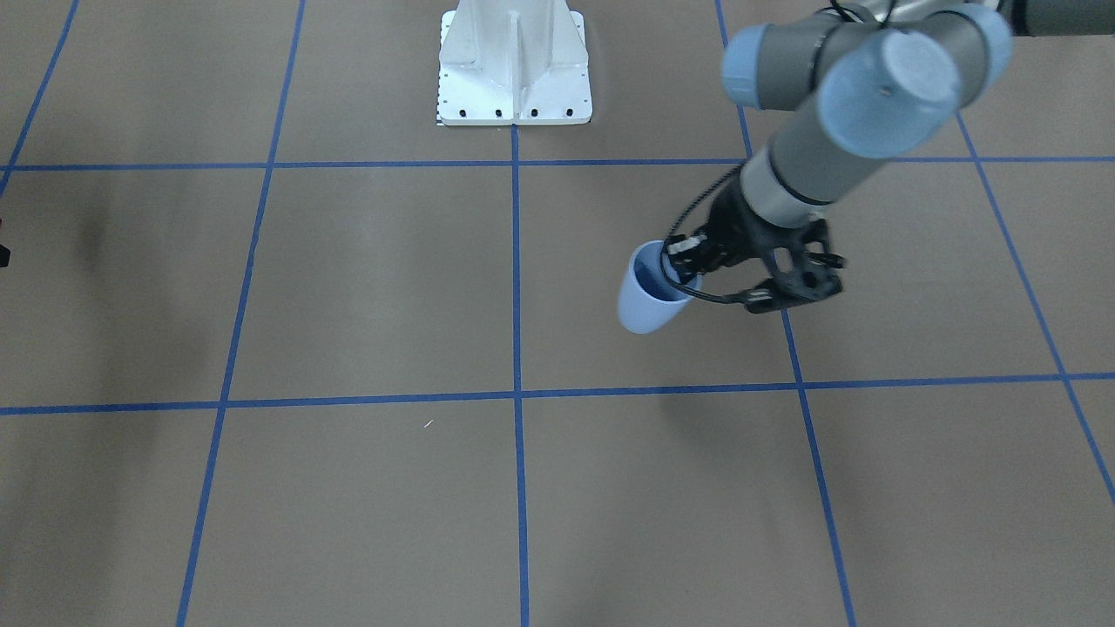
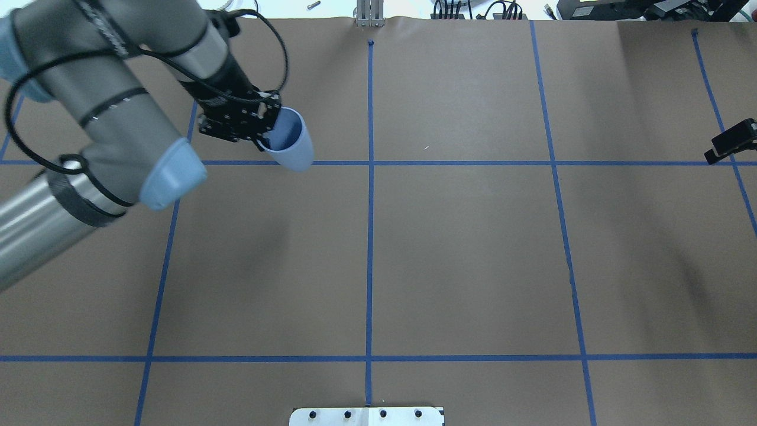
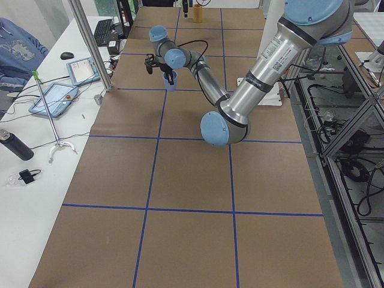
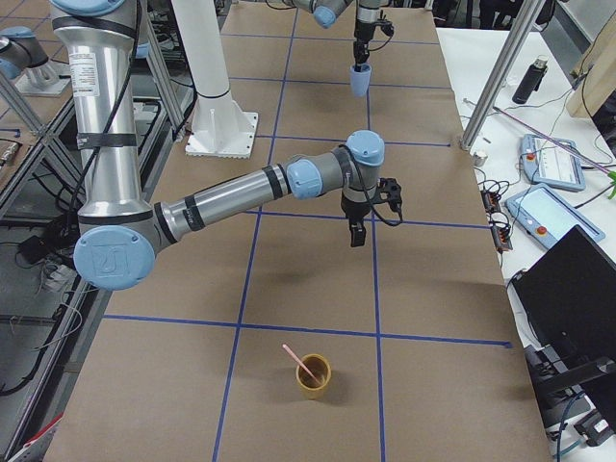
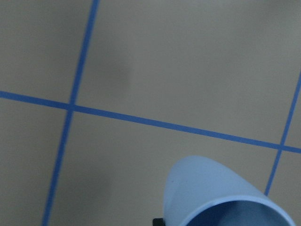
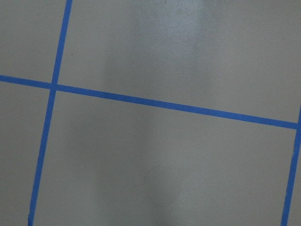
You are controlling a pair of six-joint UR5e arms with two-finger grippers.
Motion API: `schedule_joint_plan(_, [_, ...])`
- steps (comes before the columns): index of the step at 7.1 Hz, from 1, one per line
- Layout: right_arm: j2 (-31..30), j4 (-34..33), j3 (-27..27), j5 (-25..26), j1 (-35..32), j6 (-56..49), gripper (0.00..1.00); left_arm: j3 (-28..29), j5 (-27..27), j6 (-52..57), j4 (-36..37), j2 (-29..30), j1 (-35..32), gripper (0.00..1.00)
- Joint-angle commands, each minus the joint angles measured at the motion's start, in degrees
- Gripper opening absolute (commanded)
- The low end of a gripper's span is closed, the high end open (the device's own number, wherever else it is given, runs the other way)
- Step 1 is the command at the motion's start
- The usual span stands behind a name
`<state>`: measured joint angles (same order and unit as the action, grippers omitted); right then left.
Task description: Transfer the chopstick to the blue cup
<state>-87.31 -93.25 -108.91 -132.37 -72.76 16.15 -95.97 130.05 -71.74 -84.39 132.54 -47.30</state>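
Observation:
The pale blue cup [image 1: 646, 300] hangs tilted from my left gripper [image 1: 684, 268], which is shut on its rim with one finger inside. It is held above the paper, and its shadow lies apart from it. It also shows in the overhead view [image 2: 291, 144], the left wrist view [image 5: 211, 193] and the right side view [image 4: 360, 83]. The salmon-pink chopstick [image 4: 297, 360] leans in a tan cup [image 4: 313, 377] at the table's right end. My right gripper [image 4: 357, 232] points down over the paper, far from both; I cannot tell if it is open or shut.
The white robot base [image 1: 514, 65] stands at the table's robot side. Brown paper with blue tape lines [image 2: 370, 236] covers the table. Tablets and a metal post [image 4: 500, 67] stand along the operators' edge.

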Motion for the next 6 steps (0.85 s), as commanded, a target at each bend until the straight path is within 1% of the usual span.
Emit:
schedule_joint_plan(1, [-0.1, 0.0, -0.2, 0.0, -0.1, 0.1, 1.0, 6.3, -8.0, -5.3, -0.2, 6.6, 9.3, 0.0])
schedule_joint_plan(2, [-0.1, 0.0, -0.5, -0.3, -1.8, 0.0, 1.0, 6.8, -9.4, -5.8, -0.6, 6.6, 11.6, 0.0])
schedule_joint_plan(3, [-0.5, 0.0, -0.6, -1.0, -4.5, 0.0, 1.0, 8.2, -9.4, -5.8, -0.9, 6.6, 12.8, 0.0])
schedule_joint_plan(4, [-0.8, -0.1, -0.5, -1.1, -6.1, -0.2, 1.0, 9.0, -9.4, -5.8, -1.8, 6.3, 13.2, 0.0])
schedule_joint_plan(5, [-0.8, -0.5, -0.1, -1.7, -8.4, -0.5, 1.0, 10.4, -9.3, -6.1, -4.3, 6.4, 13.2, 0.0])
schedule_joint_plan(6, [-1.1, -0.7, 0.0, -2.0, -10.3, -0.8, 1.0, 10.6, -9.1, -6.1, -5.2, 6.5, 13.2, 0.0])
